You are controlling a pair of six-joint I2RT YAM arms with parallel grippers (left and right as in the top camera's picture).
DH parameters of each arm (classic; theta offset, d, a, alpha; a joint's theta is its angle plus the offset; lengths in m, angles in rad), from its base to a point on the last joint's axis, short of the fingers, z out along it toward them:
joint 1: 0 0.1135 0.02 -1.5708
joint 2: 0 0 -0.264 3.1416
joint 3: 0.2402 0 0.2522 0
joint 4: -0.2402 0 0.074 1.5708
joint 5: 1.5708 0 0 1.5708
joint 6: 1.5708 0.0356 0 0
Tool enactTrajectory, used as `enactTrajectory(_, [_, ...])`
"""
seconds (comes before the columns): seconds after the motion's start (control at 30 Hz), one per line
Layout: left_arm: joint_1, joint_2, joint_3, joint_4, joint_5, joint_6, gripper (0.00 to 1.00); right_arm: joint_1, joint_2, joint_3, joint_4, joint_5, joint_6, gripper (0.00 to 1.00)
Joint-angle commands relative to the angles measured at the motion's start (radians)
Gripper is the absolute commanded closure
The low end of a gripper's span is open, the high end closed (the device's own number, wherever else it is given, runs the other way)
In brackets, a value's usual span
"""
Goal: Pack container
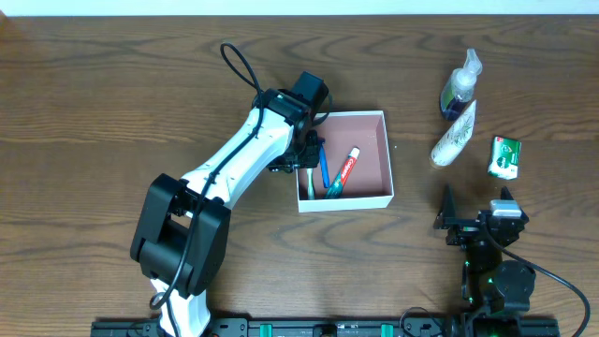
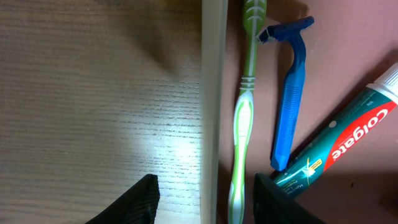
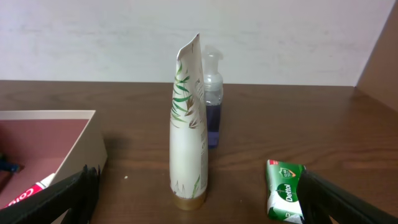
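The container [image 1: 360, 200], a shallow white-walled box with a pinkish inside, sits mid-table. In it lie a green toothbrush [image 2: 245, 112], a blue razor [image 2: 291, 93] and a Colgate toothpaste tube [image 2: 348, 143]. My left gripper [image 1: 309, 157] is open over the box's left wall. In the left wrist view its fingers [image 2: 208, 208] straddle that wall [image 2: 211, 93] and the toothbrush handle, holding nothing. My right gripper [image 1: 477, 213] is open and empty at the front right. In the right wrist view its fingers [image 3: 199, 211] frame a white leaf-print tube [image 3: 188, 124].
Right of the container are the white tube [image 1: 455, 136], a clear pump bottle with purple liquid [image 1: 460, 86] and a green Dettol soap pack [image 1: 505, 156]. In the right wrist view the bottle [image 3: 211, 106] is behind the tube, the soap [image 3: 285, 190] at the right, the container's corner [image 3: 81, 143] at the left.
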Motion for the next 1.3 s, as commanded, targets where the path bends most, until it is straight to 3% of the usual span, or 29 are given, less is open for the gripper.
enactTrajectory(0.0, [0.000,-0.009,0.023,-0.013,-0.010,0.026,0.50,0.010,-0.006,-0.004,-0.003,-0.004,-0.015,0.01])
enactTrajectory(0.27, [0.000,-0.152,0.114,-0.060,-0.011,0.064,0.49,0.010,-0.006,-0.004,-0.003,-0.005,-0.015,0.01])
enactTrajectory(0.4, [0.002,-0.282,0.161,-0.095,-0.041,0.080,0.43,0.010,-0.006,-0.004,-0.003,-0.004,-0.015,0.01])
enactTrajectory(0.47, [0.008,-0.357,0.175,-0.120,-0.108,0.080,0.36,0.010,-0.006,-0.004,-0.003,-0.004,-0.015,0.01])
enactTrajectory(0.57, [0.033,-0.470,0.175,-0.165,-0.232,0.071,0.17,0.010,-0.006,-0.004,-0.003,-0.005,-0.015,0.01])
enactTrajectory(0.77, [0.180,-0.612,0.174,-0.261,-0.316,0.069,0.00,0.010,-0.006,-0.004,-0.003,-0.004,-0.015,0.01])
enactTrajectory(1.0, [0.394,-0.602,0.087,-0.297,-0.284,0.069,0.02,0.010,-0.006,-0.004,-0.003,-0.004,-0.015,0.01])
enactTrajectory(1.27, [0.476,-0.580,-0.042,-0.236,-0.241,0.051,0.02,0.010,-0.006,-0.004,-0.003,-0.004,-0.015,0.01])
